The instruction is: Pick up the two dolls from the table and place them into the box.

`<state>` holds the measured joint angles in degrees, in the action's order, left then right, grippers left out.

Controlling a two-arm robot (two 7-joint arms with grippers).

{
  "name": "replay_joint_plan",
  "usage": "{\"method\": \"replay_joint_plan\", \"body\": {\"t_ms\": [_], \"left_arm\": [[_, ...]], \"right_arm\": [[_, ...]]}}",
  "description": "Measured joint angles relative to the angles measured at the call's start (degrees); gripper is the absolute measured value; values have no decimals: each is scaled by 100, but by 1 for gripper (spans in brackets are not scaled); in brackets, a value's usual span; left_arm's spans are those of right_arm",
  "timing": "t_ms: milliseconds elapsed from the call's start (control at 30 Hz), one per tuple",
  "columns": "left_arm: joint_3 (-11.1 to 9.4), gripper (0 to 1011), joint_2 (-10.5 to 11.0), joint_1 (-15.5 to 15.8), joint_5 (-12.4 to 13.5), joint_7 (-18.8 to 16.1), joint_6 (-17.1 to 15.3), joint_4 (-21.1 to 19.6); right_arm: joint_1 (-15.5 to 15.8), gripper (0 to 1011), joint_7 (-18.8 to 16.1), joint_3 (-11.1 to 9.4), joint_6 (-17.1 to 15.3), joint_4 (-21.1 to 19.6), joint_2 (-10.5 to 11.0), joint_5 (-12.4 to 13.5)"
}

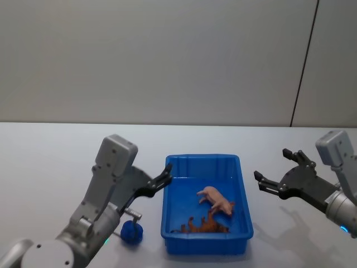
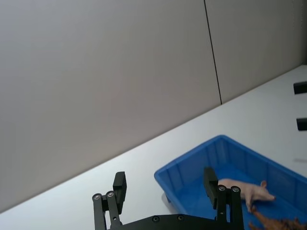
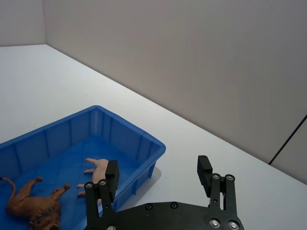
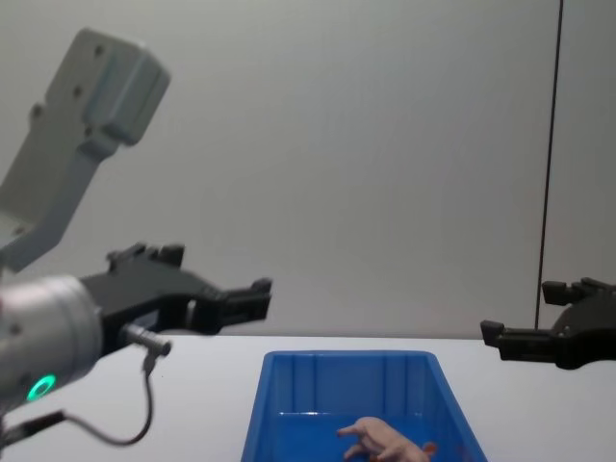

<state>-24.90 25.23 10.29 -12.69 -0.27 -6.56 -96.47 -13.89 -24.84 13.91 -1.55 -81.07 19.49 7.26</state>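
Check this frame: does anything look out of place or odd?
The dark blue toy lies on the table outside the bin, by its near left corner. A brown animal toy lies inside beside the pink figure, a third toy. The left gripper and right gripper hover open, empty.

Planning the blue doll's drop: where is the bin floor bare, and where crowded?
Bare: bin floor between its far wall and the pink pig, nearest the open left end effector. Crowded: near end, where pig and brown lion lie close. Open right end effector hovers right of bin.
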Motion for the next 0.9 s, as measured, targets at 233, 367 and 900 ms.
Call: {"method": "replay_joint_plan", "body": {"t_ms": [233,367,900], "left_arm": [[73,1003,238,-274,-276,-65,-117,-66],[111,1003,372,-443,-443,-69,-118,-42],[203,1003,576,-623,-654,517,30,566]], "right_arm": [[8,1001,2,-15,20,0,17,13],[11,1001,2,-21,28,0,24,17],[19,1001,2,-33,42,0,37,26]]}}
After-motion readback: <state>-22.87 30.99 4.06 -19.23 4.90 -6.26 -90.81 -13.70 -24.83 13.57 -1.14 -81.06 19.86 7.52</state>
